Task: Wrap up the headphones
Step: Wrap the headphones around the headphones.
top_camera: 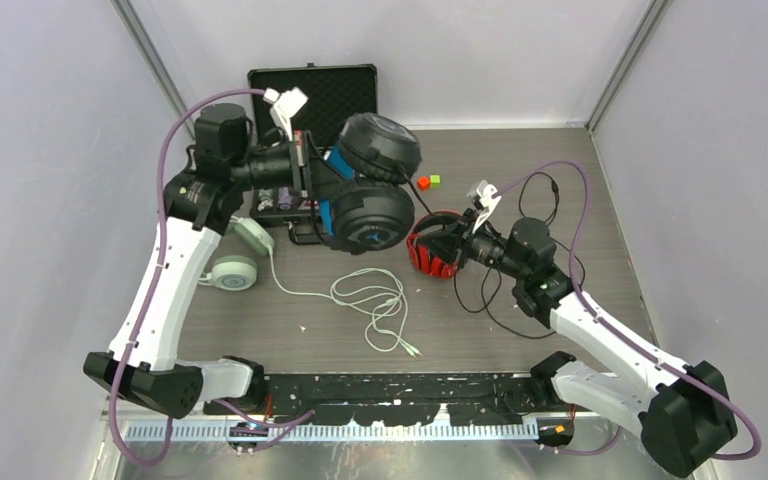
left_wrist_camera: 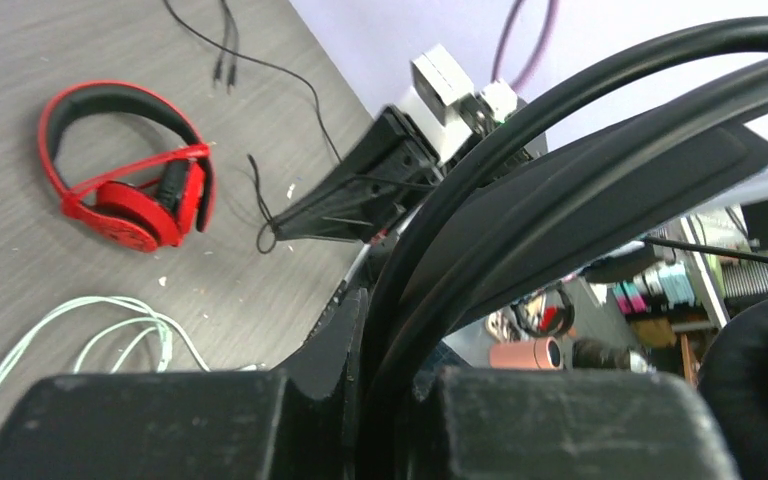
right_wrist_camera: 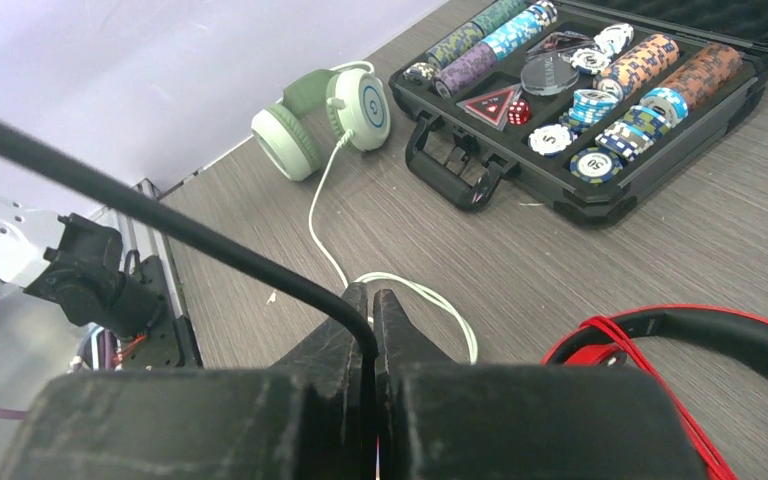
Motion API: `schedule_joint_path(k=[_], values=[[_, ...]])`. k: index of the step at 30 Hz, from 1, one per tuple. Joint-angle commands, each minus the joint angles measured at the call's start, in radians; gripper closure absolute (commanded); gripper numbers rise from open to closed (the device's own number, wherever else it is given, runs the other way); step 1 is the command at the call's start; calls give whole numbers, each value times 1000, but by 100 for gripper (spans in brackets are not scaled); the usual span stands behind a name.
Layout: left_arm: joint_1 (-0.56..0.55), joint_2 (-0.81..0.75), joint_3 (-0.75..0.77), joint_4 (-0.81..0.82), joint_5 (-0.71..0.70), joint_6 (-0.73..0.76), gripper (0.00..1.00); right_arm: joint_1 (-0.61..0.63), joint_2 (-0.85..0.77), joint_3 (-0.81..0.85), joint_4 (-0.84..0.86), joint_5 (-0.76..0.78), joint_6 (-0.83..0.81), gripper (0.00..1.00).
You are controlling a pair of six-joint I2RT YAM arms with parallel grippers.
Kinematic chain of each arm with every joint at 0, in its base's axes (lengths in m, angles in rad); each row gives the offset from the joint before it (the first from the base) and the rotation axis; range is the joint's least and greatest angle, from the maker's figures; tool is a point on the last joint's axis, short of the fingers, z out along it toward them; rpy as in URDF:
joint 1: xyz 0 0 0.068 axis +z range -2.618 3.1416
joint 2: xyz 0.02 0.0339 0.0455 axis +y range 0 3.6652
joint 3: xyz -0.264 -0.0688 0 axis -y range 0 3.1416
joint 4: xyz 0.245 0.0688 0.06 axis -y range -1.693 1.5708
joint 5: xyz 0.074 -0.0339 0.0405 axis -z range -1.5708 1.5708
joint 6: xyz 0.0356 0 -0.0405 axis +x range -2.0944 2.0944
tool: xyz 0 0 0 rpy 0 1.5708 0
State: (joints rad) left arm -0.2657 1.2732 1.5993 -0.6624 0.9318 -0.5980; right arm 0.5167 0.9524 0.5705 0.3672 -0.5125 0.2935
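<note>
Starting at the claws: the right gripper [right_wrist_camera: 372,310] is clenched on a thin black cable [right_wrist_camera: 160,225], with the cord pinched right at the fingertips and running off up and to the left. The left gripper [left_wrist_camera: 385,350] is clamped on the headband [left_wrist_camera: 580,190] of the black headphones [top_camera: 370,180], holding them up off the table [top_camera: 520,160] over the poker-chip case [right_wrist_camera: 560,195].

My read is that it's a two-hand setup. Left keeps the cans steady in the air so there's room around the band, and right has the lead so it can be wound on. I can't trace the cable all the way to the black cups, so calling it their cord is a guess. There are loose black loops lying around the right arm, so plenty of slack is left to take up.

Further out, the red headphones [top_camera: 435,250] lie flat just beside the right gripper, with red cord strung across the band, so that pair looks done already. The mint headphones [top_camera: 240,255] sit on the table at the left, near the case, and their pale cable [top_camera: 370,300] sprawls in loose loops across the middle. That one's not wrapped yet.

The main risk is the thin cord slipping out of the fingertips once it goes taut.
</note>
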Motion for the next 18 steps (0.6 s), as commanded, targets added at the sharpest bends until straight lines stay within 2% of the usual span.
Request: schedule_joint_path(k=[1,11,18], values=[[-90,-15,9,40,57,10,100,12,21,60,89,-9,19,99],[-321,-10,-78,-8,7,72,100,16,84,108,49,15,-29,100],[-386,-16,-138,-29,-12,105,100,16,119,139,22,33,-62,99]])
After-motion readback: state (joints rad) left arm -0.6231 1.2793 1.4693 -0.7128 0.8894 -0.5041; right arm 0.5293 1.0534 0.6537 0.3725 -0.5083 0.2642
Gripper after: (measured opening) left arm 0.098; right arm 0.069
